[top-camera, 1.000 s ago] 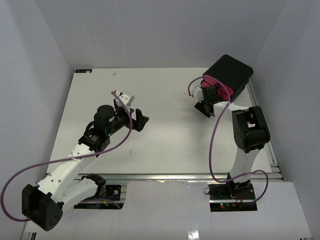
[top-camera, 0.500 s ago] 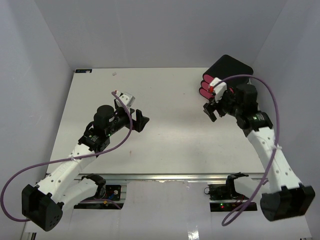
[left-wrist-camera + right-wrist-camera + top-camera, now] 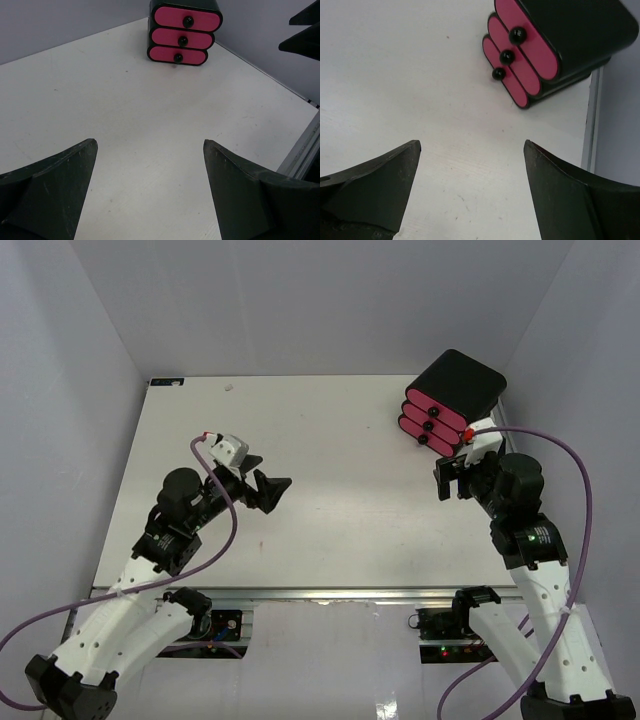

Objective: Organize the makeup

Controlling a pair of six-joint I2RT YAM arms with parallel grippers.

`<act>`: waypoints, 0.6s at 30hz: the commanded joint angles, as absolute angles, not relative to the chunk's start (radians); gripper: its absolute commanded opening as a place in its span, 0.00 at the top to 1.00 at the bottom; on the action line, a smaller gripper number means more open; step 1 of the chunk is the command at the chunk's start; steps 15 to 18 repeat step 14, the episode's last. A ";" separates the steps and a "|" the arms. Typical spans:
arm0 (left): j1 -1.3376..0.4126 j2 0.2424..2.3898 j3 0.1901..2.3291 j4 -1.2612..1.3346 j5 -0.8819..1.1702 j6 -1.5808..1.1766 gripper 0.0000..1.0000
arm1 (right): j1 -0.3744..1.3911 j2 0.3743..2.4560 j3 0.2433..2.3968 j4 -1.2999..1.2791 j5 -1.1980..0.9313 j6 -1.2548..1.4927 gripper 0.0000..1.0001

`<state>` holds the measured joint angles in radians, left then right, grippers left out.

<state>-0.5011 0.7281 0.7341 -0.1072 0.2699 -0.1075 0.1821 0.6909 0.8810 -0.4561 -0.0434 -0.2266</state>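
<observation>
No makeup shows in any view. The black box (image 3: 457, 385) with three pink drawers (image 3: 432, 418) stands at the table's far right corner, and all the drawers are pushed in. It also appears at the top of the left wrist view as the box (image 3: 185, 25) and in the right wrist view as the box (image 3: 570, 35). My right gripper (image 3: 455, 480) hovers just in front of the box, open, nothing between its fingers (image 3: 472, 145). My left gripper (image 3: 270, 490) is over the table's left middle, open and holding nothing (image 3: 150, 145), pointing toward the box.
The white table (image 3: 340, 440) is walled in by grey panels on the left, back and right. A metal rail (image 3: 530, 530) runs along the right edge, and another (image 3: 320, 592) along the near edge by the arm bases.
My right gripper has drawn back from the pink drawers toward the near right, its arm swinging out to the right. The left gripper has shifted slightly back and turned.
</observation>
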 commanded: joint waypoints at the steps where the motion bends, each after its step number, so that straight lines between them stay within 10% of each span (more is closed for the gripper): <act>1: -0.499 0.681 0.687 -0.095 0.256 -0.094 0.02 | 0.166 0.661 0.789 -0.386 0.087 -0.137 0.10; 18: -0.499 0.665 0.653 -0.083 0.215 -0.086 0.02 | 0.042 0.558 0.610 -0.277 0.021 -0.129 0.10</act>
